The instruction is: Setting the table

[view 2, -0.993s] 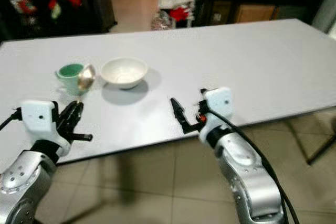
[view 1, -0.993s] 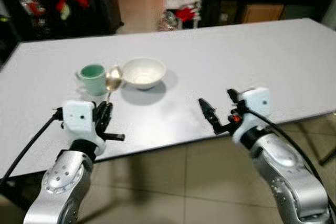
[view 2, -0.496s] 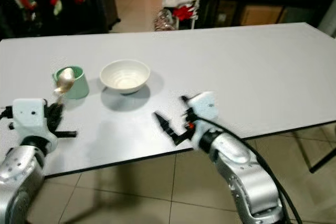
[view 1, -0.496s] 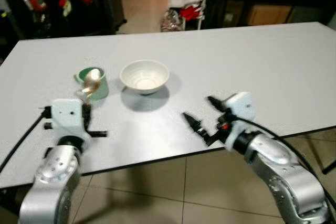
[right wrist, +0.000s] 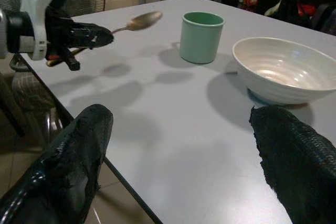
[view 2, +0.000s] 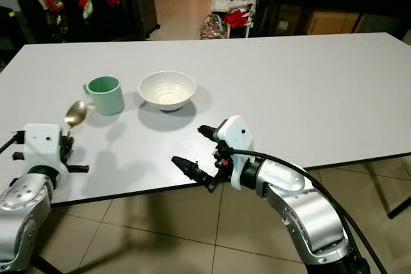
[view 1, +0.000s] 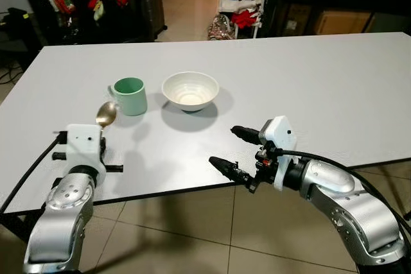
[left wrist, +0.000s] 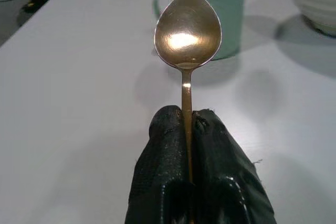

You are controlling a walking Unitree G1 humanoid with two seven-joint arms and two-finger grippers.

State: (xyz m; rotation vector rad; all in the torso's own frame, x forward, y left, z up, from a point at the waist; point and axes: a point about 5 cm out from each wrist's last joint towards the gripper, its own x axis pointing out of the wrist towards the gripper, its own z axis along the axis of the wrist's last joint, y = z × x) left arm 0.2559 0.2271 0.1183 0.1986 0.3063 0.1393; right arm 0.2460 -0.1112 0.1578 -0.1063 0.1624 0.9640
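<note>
1. Pale grey table (view 1: 334, 75), tiled floor below, dark clutter and a doorway behind. A mint-green mug (view 1: 130, 96) and a white bowl (view 1: 190, 90) sit side by side on the table, close but apart.

2. Left gripper (left wrist: 190, 129) hangs over the near table edge, its black fingers (left wrist: 168, 140) pressed together on the handle of a brass-coloured spoon (left wrist: 187, 31). The handle runs straight out between the fingertips; the spoon's bowl lies well beyond them, face up, raised off the surface and casting a shadow beneath. Held level like this, probably before it is stood in the mug.

3. Mug stands just past the spoon's tip, along the line of the fingers; bowl is off to one side of that line. Likely the spoon belongs in the mug, so the aim needs little shifting.

4. Right gripper (view 1: 235, 149) sits well above the near edge, its fingers (right wrist: 84, 145) spread wide with nothing between them. The bowl lies ahead of the gap, nearer one fingertip. It looks merely parked, or readying for the bowl.
</note>
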